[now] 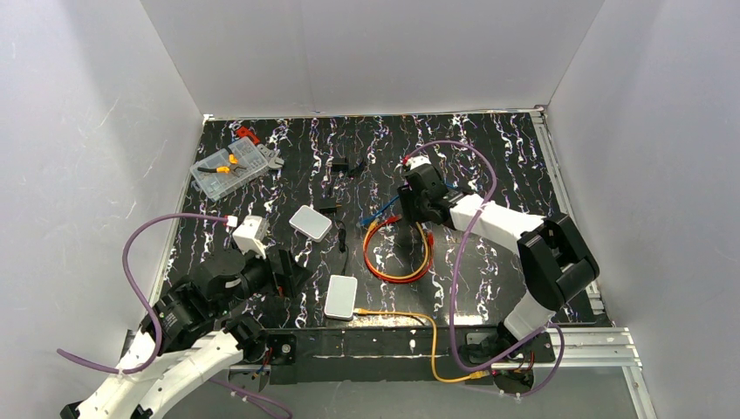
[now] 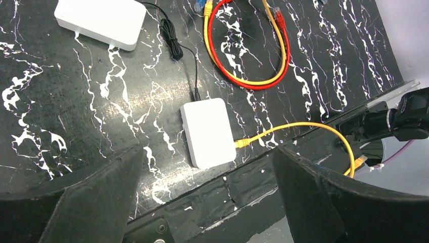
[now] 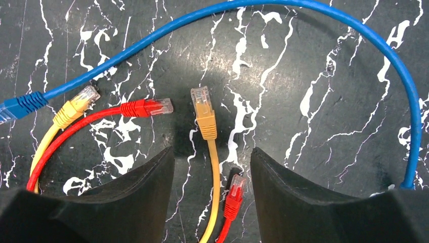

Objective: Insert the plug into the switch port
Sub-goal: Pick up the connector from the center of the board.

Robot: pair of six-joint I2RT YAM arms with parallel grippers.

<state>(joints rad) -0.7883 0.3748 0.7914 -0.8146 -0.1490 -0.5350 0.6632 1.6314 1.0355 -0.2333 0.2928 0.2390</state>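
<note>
So, the right gripper (image 3: 212,152) is seen hanging low over the table (image 1: 297,175), jaws apart, nothing clamped. In the wrist view a yellow plug (image 3: 203,109) is framed right between the fingers (image 3: 136,197), lying flat with its tip pointed away from the camera. A red plug (image 3: 146,107) and a second yellow plug (image 3: 73,107) are laid just beside it, and a blue cable (image 3: 30,101) is looped round the lot.

The switch (image 1: 341,297) is parked near the table's front edge, well apart from that gripper. A yellow cable (image 2: 303,123) is met at its edge; the port itself can't be made out. The left gripper (image 2: 207,149) is held off to the left of the switch, jaws spread wide, empty. A squarer white box (image 1: 311,222) is sat further back.
</note>
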